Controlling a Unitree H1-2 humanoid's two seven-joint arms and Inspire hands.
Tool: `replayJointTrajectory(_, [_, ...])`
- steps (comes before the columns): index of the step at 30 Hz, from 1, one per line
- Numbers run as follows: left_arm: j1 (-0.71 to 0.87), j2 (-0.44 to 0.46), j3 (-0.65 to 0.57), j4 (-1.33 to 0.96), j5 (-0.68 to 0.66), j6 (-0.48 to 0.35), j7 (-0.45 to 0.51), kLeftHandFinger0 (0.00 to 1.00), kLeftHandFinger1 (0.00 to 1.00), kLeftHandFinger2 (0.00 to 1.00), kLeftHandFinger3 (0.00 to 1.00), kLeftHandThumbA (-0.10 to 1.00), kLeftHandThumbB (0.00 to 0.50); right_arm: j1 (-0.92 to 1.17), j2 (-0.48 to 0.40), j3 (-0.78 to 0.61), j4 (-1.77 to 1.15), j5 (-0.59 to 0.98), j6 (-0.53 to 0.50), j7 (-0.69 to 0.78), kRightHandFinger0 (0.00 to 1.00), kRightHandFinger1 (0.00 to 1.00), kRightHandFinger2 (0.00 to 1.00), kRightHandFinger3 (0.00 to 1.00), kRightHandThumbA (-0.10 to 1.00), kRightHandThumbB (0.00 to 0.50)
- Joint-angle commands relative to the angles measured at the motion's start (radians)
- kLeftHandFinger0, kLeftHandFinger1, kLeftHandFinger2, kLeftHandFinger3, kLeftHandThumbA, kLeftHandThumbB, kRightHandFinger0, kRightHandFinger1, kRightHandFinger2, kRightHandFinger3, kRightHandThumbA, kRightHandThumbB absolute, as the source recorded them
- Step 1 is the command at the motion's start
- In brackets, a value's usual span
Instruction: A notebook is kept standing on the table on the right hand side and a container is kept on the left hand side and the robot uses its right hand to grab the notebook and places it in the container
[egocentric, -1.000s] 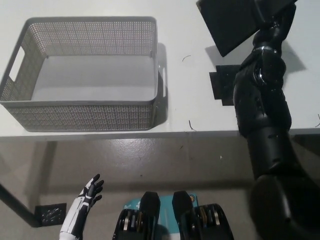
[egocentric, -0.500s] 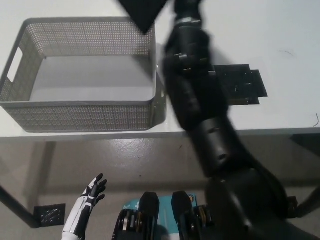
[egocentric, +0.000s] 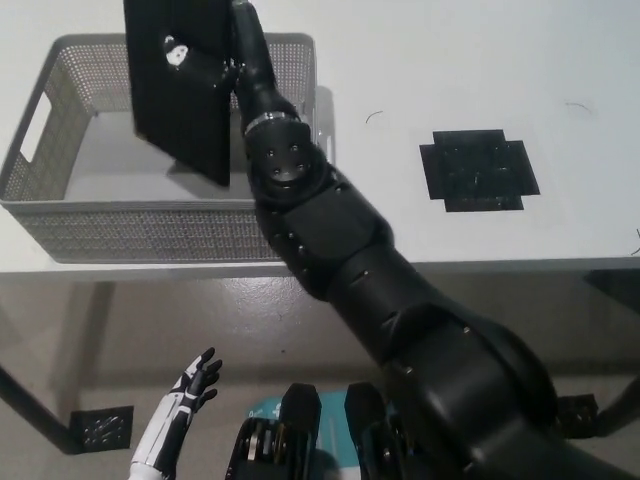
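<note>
While the black notebook (egocentric: 180, 85) was held above it, the grey basket (egocentric: 60, 225) stood on the left part of the white table (egocentric: 450, 60), and the visible part of its floor was bare. Its walls were perforated mesh, with a cut-out handle slot in the left end wall. The notebook hid part of the back wall and part of the interior, so what lay beneath it could not be checked.

The notebook appeared as a flat, plain black rectangle, tilted slightly, its long edges running roughly up and down the picture. Its upper edge ran out of the picture at the top; its lower corner hung over the basket's interior, near the front wall. Whether it touched the basket could not be told.

The right hand (egocentric: 205, 65) was closed on the notebook, its fingers lying across the cover near the right edge. The black right arm rose from the lower right of the picture, crossed the table's front edge and the right end of the basket, and ended at the notebook.

A black cross-shaped mat (egocentric: 478, 170) lay flat on the table, well apart to the right of the basket.

The white left hand (egocentric: 190, 385) hung low at the lower left, below table level, fingers spread and holding nothing.
</note>
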Motion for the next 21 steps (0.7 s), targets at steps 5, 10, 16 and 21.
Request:
replayJointTrajectory(5, [-0.008,0.012,0.001,-0.011,-0.004,-0.033,-0.011,1.00,1.00,1.00,1.00,1.00,0.188,-0.052,-0.068,0.066,-0.050,-0.085,-0.016,0.095,1.00,1.00,1.00,1.00,1.00,0.500])
replayJointTrajectory(10, [-0.009,0.003,0.001,-0.005,0.002,-0.037,-0.001,1.00,1.00,1.00,1.00,1.00,0.142,0.001,-0.110,0.034,-0.248,-0.059,-0.008,0.119,1.00,1.00,1.00,1.00,1.00,0.495])
replayJointTrajectory(16, [-0.008,0.003,0.006,-0.026,-0.015,-0.020,-0.010,1.00,1.00,1.00,1.00,1.00,0.155,0.277,-0.207,0.013,-1.003,-0.100,0.140,0.145,1.00,1.00,1.00,1.00,1.00,0.453])
replayJointTrajectory(21, [0.008,0.009,0.003,-0.047,0.003,-0.006,-0.006,1.00,1.00,1.00,1.00,1.00,0.156,0.607,-0.218,-0.030,-1.480,-0.094,0.046,0.124,1.00,1.00,1.00,1.00,1.00,0.423])
